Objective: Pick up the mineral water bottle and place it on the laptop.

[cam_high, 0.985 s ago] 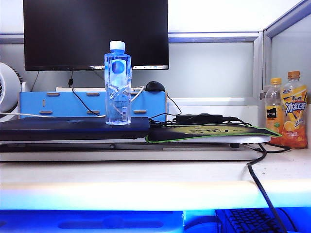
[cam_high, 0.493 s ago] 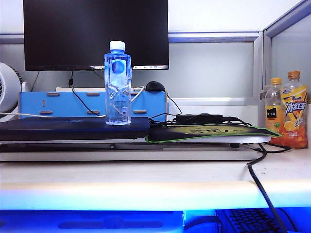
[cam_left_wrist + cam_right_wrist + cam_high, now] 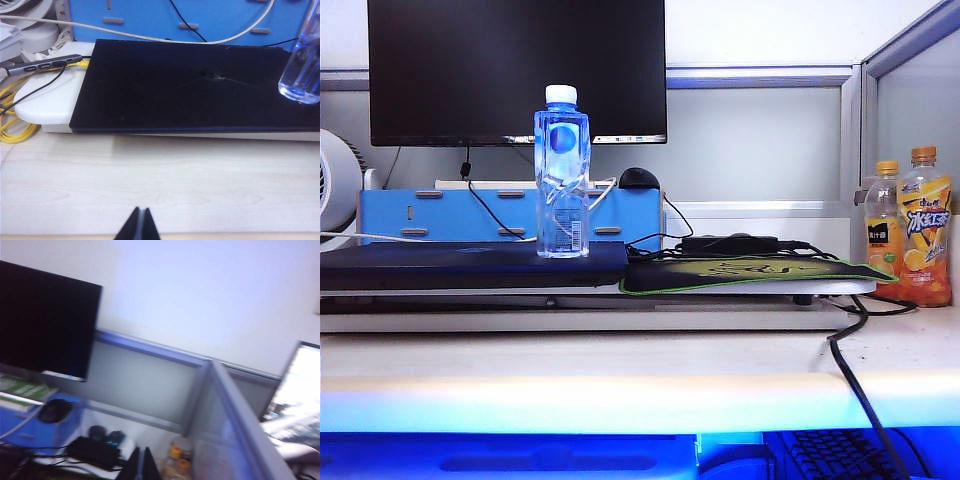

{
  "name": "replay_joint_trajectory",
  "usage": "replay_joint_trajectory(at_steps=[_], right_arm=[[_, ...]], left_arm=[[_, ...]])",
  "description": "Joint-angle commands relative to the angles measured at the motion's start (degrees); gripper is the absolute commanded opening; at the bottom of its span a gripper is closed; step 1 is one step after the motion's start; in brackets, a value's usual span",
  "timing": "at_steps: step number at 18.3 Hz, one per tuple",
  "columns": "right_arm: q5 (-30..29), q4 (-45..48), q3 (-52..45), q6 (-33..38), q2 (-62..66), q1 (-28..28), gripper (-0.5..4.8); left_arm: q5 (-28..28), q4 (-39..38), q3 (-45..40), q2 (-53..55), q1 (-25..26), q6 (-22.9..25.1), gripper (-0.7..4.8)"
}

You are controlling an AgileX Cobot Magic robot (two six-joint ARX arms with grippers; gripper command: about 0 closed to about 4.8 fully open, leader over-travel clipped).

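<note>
Water bottle stands upright on the laptop, near the lid's right end, cap on, nothing touching it. Judging from that, the placing looks done.

Left pincer: tips pressed together, holding nothing, hanging low over bare worktop. The laptop's near edge lies ahead of it; the bottle's base is farther ahead and well off toward the laptop's far corner, apart from the tips. My read: this arm is parked, out of the way.

Right pincer: also closed, empty. Its camera is tilted up and the picture is smeared, so past the tips you get the monitor, partition and wall, not the worktop. Beyond the tips sit a black power brick and the orange caps of the juice bottles; a mouse rests on the blue box. Bottle doesn't show in this view, and only a corner of the laptop does. Neither arm shows in the exterior view.

Why the spot works: the lid is flat and much wider than the bottle's foot, so it stands stably. Main risk I'd flag is a tall slim bottle getting knocked over. The mouse mat butts against the laptop's right edge, cables draped over it.
</note>
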Motion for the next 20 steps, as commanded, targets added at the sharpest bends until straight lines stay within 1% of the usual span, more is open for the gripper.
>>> replay_joint_trajectory(at_steps=[1, 4, 6, 9, 13, 15, 18, 20], right_arm=[[-3.5, 7.9, -10.3, 0.0, -4.6, -4.1, 0.08], [-7.5, 18.7, -25.1, 0.7, -9.1, -8.5, 0.09], [-10.6, 24.7, -35.6, 5.2, -11.7, -12.3, 0.13], [-13.4, 31.2, -49.3, 12.3, -16.3, -17.4, 0.13], [-15.7, 34.3, -61.4, 16.8, -24.0, -23.4, 0.13], [-18.9, 34.3, -66.7, 18.1, -28.6, -26.3, 0.13], [-20.9, 34.2, -72.3, 18.1, -33.6, -28.4, 0.13], [-21.8, 34.4, -74.4, 20.2, -33.6, -29.3, 0.13]], left_arm=[[0.1, 0.5, 0.1, -0.1, 0.0, 0.0, -0.02], [0.1, 0.5, 0.1, -0.1, 0.0, 0.0, -0.02], [0.1, 0.5, 0.1, -0.1, 0.0, 0.0, -0.02], [0.1, 0.5, 0.1, -0.1, 0.0, 0.0, -0.02], [0.1, 0.5, 0.1, -0.1, 0.0, 0.0, -0.02], [0.2, 0.5, 0.1, -0.1, 0.0, 0.0, -0.02], [0.1, 0.4, 0.1, -0.1, 0.0, 0.0, -0.02], [0.1, 0.5, 0.1, -0.1, 0.0, 0.0, -0.02]])
